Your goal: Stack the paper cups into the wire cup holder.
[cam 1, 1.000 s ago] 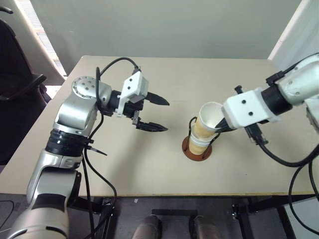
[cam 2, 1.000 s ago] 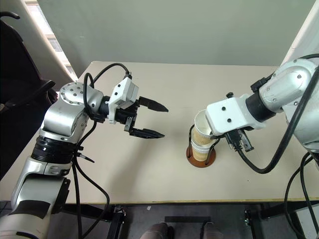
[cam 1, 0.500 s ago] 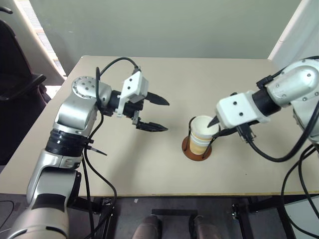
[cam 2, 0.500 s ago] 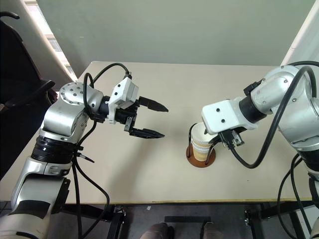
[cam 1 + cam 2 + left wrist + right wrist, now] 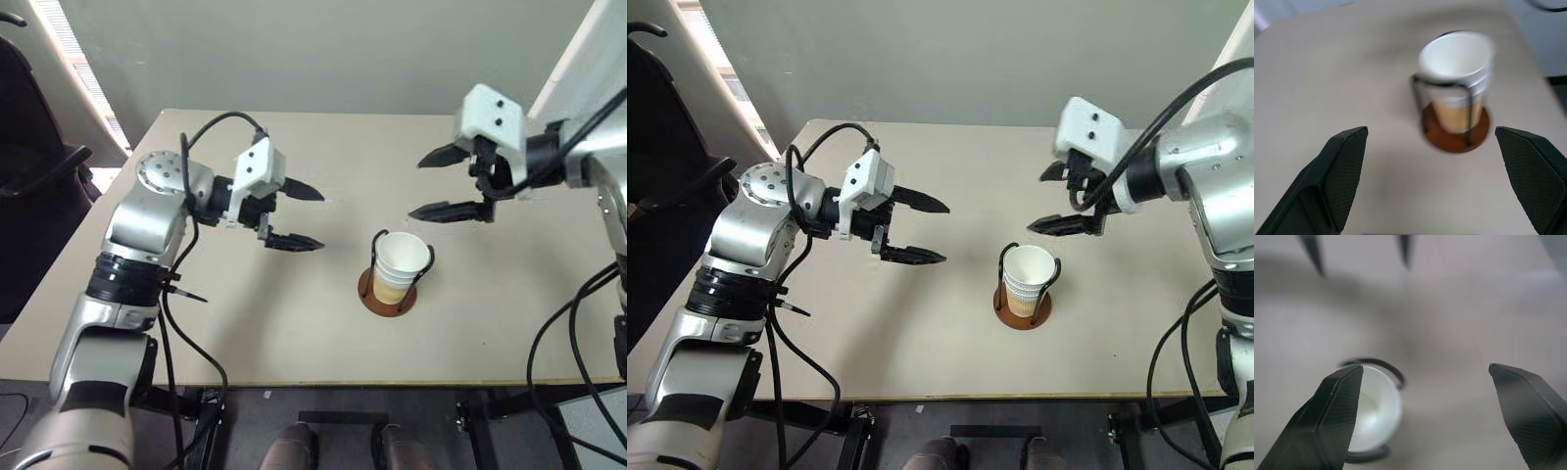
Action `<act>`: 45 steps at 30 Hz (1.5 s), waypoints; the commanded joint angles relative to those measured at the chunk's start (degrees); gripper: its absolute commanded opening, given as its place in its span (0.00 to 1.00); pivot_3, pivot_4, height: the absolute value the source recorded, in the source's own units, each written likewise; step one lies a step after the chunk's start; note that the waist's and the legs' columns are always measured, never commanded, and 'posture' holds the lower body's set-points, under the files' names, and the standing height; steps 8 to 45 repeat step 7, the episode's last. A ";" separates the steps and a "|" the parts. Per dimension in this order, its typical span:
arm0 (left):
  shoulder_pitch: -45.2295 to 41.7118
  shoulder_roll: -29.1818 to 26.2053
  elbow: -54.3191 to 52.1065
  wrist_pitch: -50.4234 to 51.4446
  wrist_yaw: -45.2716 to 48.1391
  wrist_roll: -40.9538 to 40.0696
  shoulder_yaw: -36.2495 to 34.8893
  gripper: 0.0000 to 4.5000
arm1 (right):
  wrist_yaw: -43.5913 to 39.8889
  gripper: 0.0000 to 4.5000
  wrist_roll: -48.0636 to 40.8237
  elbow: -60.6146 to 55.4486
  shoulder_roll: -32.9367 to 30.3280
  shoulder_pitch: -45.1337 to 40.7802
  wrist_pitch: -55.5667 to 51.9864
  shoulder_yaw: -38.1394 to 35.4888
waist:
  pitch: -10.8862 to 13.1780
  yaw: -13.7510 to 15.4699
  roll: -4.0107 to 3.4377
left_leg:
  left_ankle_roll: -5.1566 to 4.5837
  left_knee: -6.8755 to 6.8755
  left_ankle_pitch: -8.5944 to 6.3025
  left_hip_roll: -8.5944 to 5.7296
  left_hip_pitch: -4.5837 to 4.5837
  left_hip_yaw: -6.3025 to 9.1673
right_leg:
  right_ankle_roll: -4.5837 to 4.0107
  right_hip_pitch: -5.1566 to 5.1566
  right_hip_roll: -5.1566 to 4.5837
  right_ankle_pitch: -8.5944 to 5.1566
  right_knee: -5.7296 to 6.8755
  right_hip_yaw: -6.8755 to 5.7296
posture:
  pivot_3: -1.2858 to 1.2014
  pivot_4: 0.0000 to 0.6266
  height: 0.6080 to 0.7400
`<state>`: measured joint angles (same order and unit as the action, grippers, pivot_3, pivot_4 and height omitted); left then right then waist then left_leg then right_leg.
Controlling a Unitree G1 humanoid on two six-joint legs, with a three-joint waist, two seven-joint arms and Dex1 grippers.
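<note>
My left gripper (image 5: 302, 216) is hovering left of centre, fingers spread, holding nothing. Paper cups (image 5: 402, 264), white rims and tan-yellow lower sides, are sitting nested upright in the wire cup holder (image 5: 385, 292) at centre-right on the table (image 5: 294, 333). My right gripper (image 5: 438, 183) is hanging upper right, gaping, nothing held.

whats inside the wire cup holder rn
A nested stack of paper cups stands in the wire cup holder, top cup's white inside showing nothing in it. The cups cover the middle of the base.
</note>
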<state>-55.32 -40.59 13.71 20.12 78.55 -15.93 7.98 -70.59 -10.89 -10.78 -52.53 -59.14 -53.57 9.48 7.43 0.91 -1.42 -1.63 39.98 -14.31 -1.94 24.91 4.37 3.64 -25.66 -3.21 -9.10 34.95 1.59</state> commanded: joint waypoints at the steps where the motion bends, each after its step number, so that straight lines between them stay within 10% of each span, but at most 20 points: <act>1: -1.00 -1.49 2.58 -1.58 -4.89 1.33 -4.11 1.00 | 7.23 0.96 0.47 1.38 0.04 4.15 -1.32 -5.56 | 0.00 -0.02 -0.01 | 0.01 -0.03 0.00 0.00 0.01 -0.01 | 0.07 -0.02 0.00 0.04 -0.01 0.01 | 0.52 0.24 1.00; 7: 2.90 -2.87 4.05 -0.83 -13.36 3.14 -7.91 1.00 | 19.55 0.96 1.74 3.50 -0.46 14.37 -3.19 -13.46 | 0.01 0.11 -0.01 | 0.04 -0.10 0.01 0.00 0.03 -0.02 | 0.10 -0.07 0.00 0.05 -0.05 0.01 | 0.52 0.24 1.00; 45: 2.90 -2.87 4.05 -0.83 -13.36 3.14 -7.91 1.00 | 19.55 0.96 1.74 3.50 -0.46 14.37 -3.19 -13.46 | 0.01 0.11 -0.01 | 0.04 -0.10 0.01 0.00 0.03 -0.02 | 0.10 -0.07 0.00 0.05 -0.05 0.01 | 0.52 0.24 1.00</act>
